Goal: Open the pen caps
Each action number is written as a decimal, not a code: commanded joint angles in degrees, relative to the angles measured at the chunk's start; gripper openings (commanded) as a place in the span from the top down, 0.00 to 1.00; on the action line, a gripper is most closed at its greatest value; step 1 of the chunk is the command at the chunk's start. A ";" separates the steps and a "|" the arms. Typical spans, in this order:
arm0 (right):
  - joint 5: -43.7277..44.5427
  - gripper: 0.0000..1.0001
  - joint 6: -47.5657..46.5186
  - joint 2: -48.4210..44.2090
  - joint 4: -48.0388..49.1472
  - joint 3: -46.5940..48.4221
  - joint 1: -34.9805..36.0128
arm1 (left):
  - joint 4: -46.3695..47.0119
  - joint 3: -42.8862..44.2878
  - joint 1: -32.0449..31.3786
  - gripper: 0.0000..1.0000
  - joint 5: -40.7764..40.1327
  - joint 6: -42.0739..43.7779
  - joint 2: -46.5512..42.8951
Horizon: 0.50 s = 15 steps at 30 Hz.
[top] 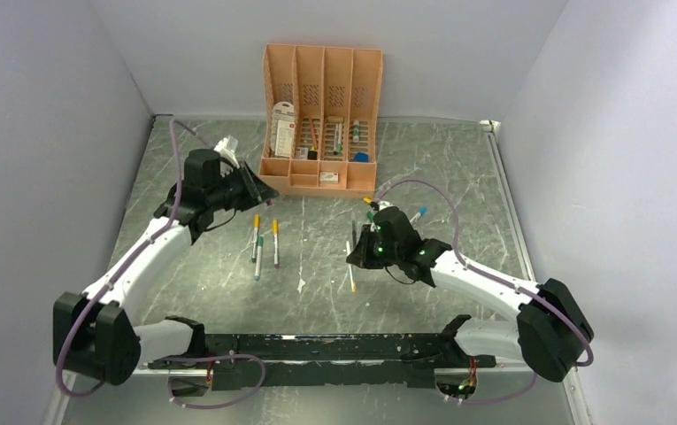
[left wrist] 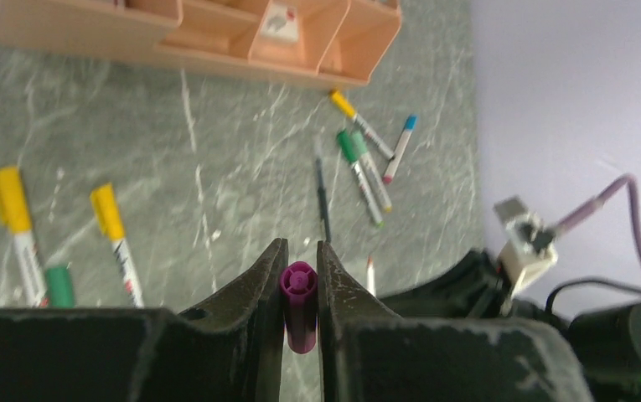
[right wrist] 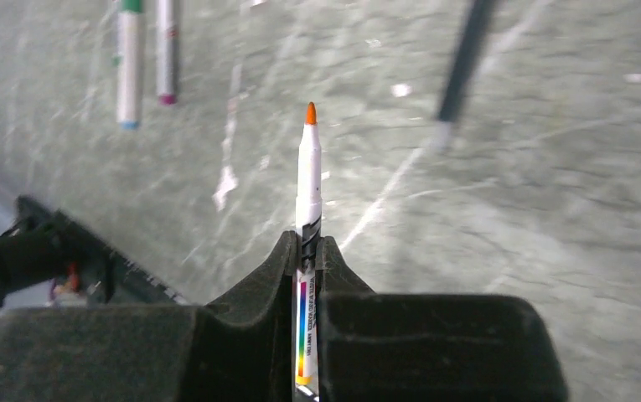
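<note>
Top view: left hand [top: 262, 191] near the orange organiser [top: 321, 115], right hand [top: 358, 255] over the middle of the worktop [top: 458, 177]; capped pens [top: 274, 246] lie between them. Left wrist view: the left hand pinches a purple cap [left wrist: 299, 314]. Right wrist view: the right hand pinches an uncapped orange-tipped pen [right wrist: 309, 163] by its barrel.

Counted on the grey marbled table [top: 458, 177]: one peach-orange plastic organiser [top: 321, 181] with four upright compartments (its contents are too small to tally). One short purple plastic cap [left wrist: 299, 289]. Two yellow-capped pale marker pens [left wrist: 8, 205] [left wrist: 109, 216], with one green-capped pen [left wrist: 59, 285] beside them. One uncapped orange-tipped pen [right wrist: 309, 159]. One thin dark pen [left wrist: 323, 188]. Farther off lie one yellow-ended pen [left wrist: 343, 105], two green-capped far pens [left wrist: 351, 146] and one blue-ended pen [left wrist: 401, 144]. Two white-and-black robot arms [top: 140, 257] [top: 485, 282].
</note>
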 commanded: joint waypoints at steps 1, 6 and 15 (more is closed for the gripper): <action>7.79 1.00 -0.82 0.89 -3.39 -0.68 -2.65 | -9.60 -3.74 0.19 0.91 -0.49 4.12 -5.58; 9.12 1.00 -0.37 3.34 -1.27 -2.04 -3.21 | -11.12 -8.20 -0.06 0.91 1.32 4.53 -7.61; 1.31 1.00 3.33 7.67 4.35 -3.27 -3.03 | -6.69 -9.88 -13.36 0.91 -2.29 -0.20 -0.90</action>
